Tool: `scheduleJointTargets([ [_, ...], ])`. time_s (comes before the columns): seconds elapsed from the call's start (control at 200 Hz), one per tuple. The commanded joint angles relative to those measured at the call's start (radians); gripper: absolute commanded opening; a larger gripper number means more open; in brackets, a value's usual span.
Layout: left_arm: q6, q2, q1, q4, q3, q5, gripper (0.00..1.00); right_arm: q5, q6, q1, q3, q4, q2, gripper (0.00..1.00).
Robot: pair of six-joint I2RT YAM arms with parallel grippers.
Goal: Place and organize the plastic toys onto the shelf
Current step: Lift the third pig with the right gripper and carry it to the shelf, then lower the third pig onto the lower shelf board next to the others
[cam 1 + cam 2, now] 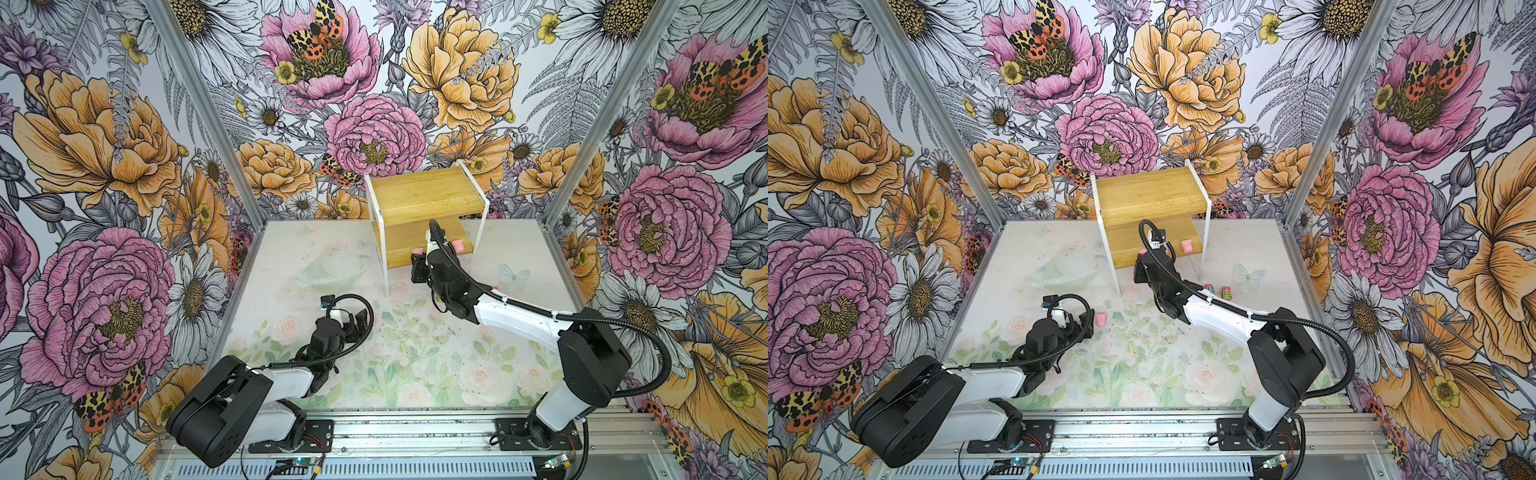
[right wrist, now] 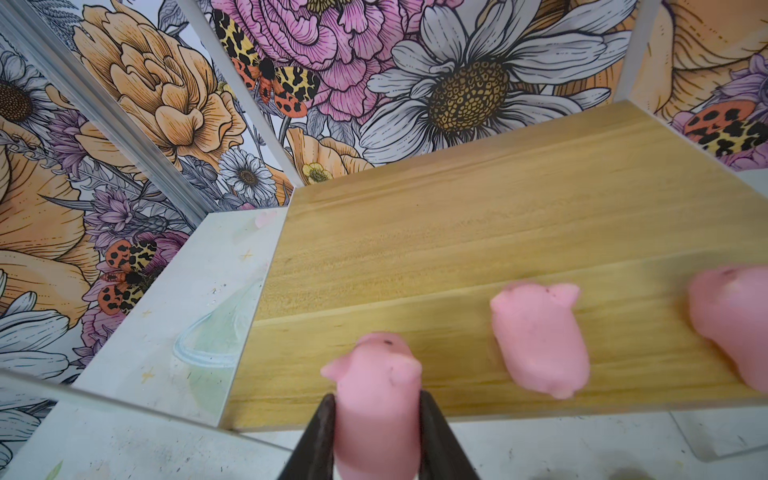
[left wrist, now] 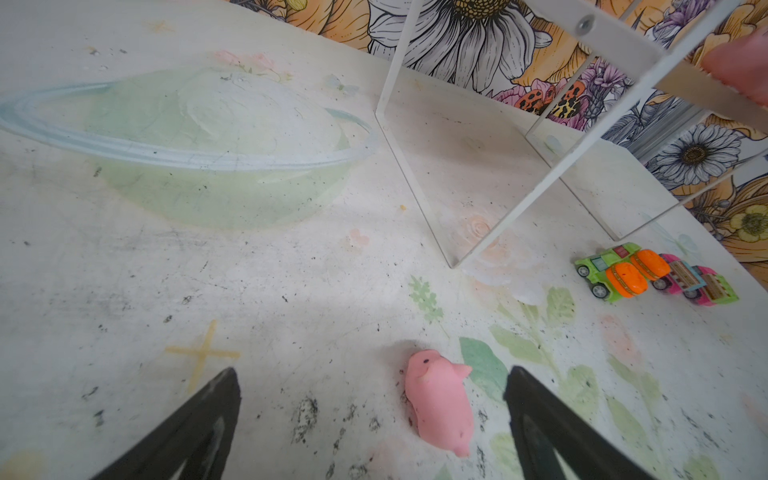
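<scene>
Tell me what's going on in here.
The right gripper is clamped on a pink pig toy at the front edge of the shelf's lower board, where two more pigs already lie. The left gripper hangs open over a fourth pig lying on the table. Four toy cars sit clustered on the table near a shelf leg, not yet shelved.

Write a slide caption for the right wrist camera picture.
Right end effector grips a pale pink pig-like plastic toy at the light wooden shelf's lower board, beside two matching toys.
</scene>
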Motion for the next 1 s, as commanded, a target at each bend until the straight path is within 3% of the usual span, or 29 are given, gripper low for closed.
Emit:
scheduleJointTargets([
  [0.0,-0.005,0.004,0.010,0.025,-0.016,-0.004,0.99,0.025,0.026,-0.004,0.035,0.024,0.017,0.33],
  [0.996,-0.005,0.010,0.010,0.030,-0.017,-0.009,0.99,0.065,0.042,-0.005,0.072,0.016,0.094,0.32],
])
